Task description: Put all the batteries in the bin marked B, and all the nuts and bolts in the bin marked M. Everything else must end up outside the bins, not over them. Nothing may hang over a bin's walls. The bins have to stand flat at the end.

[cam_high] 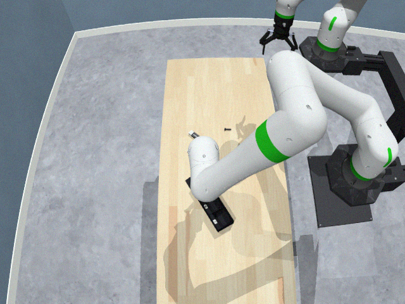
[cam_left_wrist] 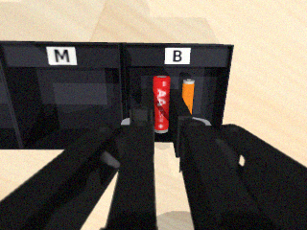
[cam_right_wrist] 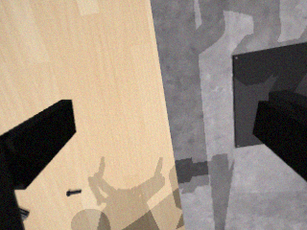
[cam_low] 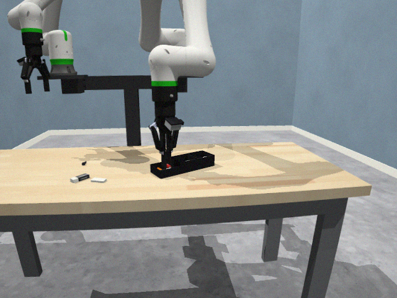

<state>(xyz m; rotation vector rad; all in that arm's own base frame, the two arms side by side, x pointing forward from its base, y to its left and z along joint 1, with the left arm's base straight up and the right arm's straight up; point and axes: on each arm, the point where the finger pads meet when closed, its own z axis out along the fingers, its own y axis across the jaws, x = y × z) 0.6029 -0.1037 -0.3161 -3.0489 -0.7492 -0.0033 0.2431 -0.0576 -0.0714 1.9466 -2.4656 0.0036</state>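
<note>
My left gripper [cam_low: 165,162] [cam_left_wrist: 160,103] is shut on a red AA battery [cam_low: 168,166] [cam_left_wrist: 161,91], low inside bin B [cam_left_wrist: 203,55]. An orange battery [cam_low: 159,168] [cam_left_wrist: 188,93] lies in bin B beside it. Bin M [cam_left_wrist: 93,57] adjoins bin B and shows no contents in the left wrist view. A dark bolt [cam_high: 227,129] [cam_low: 84,162] [cam_right_wrist: 74,193] lies on the table. My right gripper [cam_high: 278,50] [cam_low: 37,91] [cam_right_wrist: 164,117] is open and empty, high beyond the table's end. The left arm hides bin B in the top view.
The black bin row [cam_high: 225,226] [cam_low: 192,169] stands flat, with a third compartment beyond M. A black-and-white block [cam_high: 193,133] [cam_low: 80,177] and a flat white piece [cam_low: 98,180] lie outside it. A tiny dark speck [cam_high: 238,144] shows near the arm's shadow; it is the dark bolt.
</note>
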